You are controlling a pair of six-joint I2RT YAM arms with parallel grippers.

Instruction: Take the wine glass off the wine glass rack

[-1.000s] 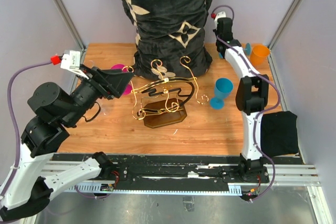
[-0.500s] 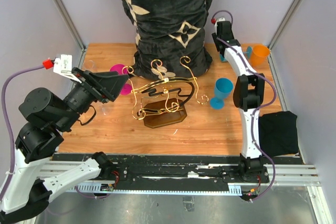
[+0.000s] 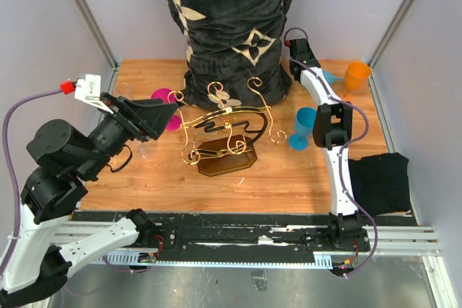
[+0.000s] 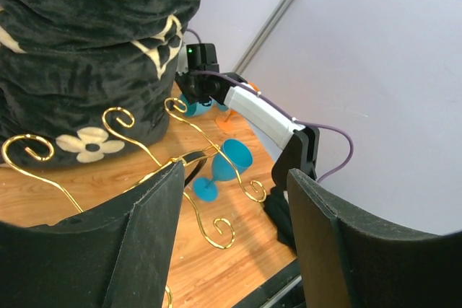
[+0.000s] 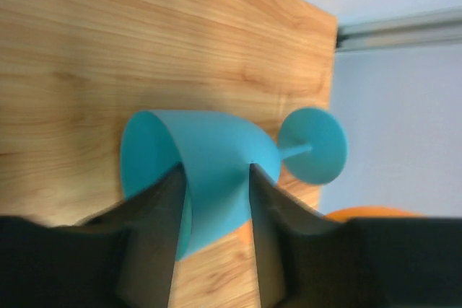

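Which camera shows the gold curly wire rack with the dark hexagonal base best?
The top external view: the whole gold wire rack shows, scrolled arms and brown base. The left wrist view catches only some gold scrolls beyond the left end effector, no base. The right wrist view shows none of it.

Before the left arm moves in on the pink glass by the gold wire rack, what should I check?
1. Is the gold curly wire rack upright on its dark hexagonal base: ok.
2. Is the left gripper open and empty: ok.
3. Is the pink plastic wine glass, at the rack's left scroll and half hidden by that gripper, hanging on it: cannot tell.
4. Does the blue wine glass stand apart, beyond the rack's right side: ok.
5. Is the right gripper, straddling a teal glass lying on its side, gripping it: cannot tell.
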